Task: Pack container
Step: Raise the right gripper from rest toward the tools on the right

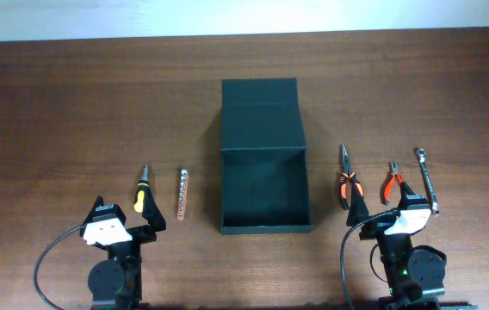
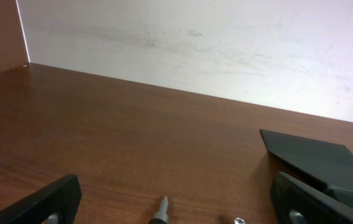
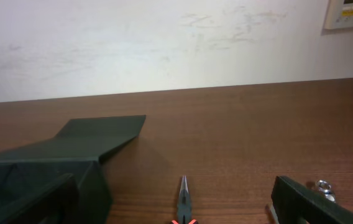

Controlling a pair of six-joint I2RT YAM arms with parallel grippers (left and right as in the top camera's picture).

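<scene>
Two black two-finger grippers, the left gripper (image 1: 126,210) and the right gripper (image 1: 386,205), sit by the near edge of the brown wooden tabletop (image 1: 55,103), both spread wide and holding nothing. One dark green-black matte rectangular container (image 1: 263,185) stands open mid-tabletop. Left of it lie one yellow-handled screwdriver (image 1: 140,194) and one strip of orange bits (image 1: 182,196). Right of it lie two orange-handled pliers, the long-nosed pliers (image 1: 346,181) and the shorter pliers (image 1: 390,182), and one silver wrench (image 1: 427,179). Only the right wrist view shows a beige wall panel (image 3: 350,12).

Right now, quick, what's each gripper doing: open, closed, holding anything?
The left gripper is open, holding nothing.
The right gripper is open, holding nothing.
</scene>
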